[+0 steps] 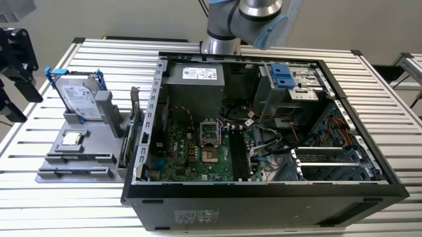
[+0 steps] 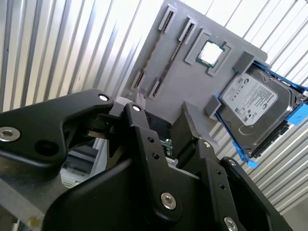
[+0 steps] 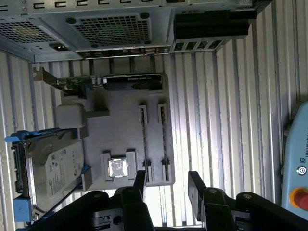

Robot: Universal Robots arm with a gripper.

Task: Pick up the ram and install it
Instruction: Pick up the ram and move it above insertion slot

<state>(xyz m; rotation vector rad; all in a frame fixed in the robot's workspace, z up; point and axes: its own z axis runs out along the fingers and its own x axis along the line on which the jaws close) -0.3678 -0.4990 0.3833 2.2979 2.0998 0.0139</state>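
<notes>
The fingers (image 3: 140,182) are spread apart and nothing is held between them. They are poised above one end of the grey tray (image 3: 120,130), clear of it, and the gap between them is roughly lined up with the tray's two narrow slotted holders. That spread is judged wide enough to straddle a thin board.

The ram (image 3: 145,142) is seen edge-on as a thin dark strip, stood upright in the holder nearer the processor (image 3: 118,168). It is probably kept on edge so that its long upper edge is left free for a pinch. Whether the second holder is also filled cannot be told. Beyond the processor, the hard drive (image 3: 50,168) is propped at a tilt in its own cradle, and a graphics card (image 3: 130,82) is stood along the side of the tray towards the case.

In the exterior view the tray is set on the tabletop (image 1: 376,98), just beside the open case (image 1: 264,195), on the exterior view's left. The case is laid on its side, so the black slots (image 1: 238,155) face upward and can be reached from above. No ram is seated in them yet.
</notes>
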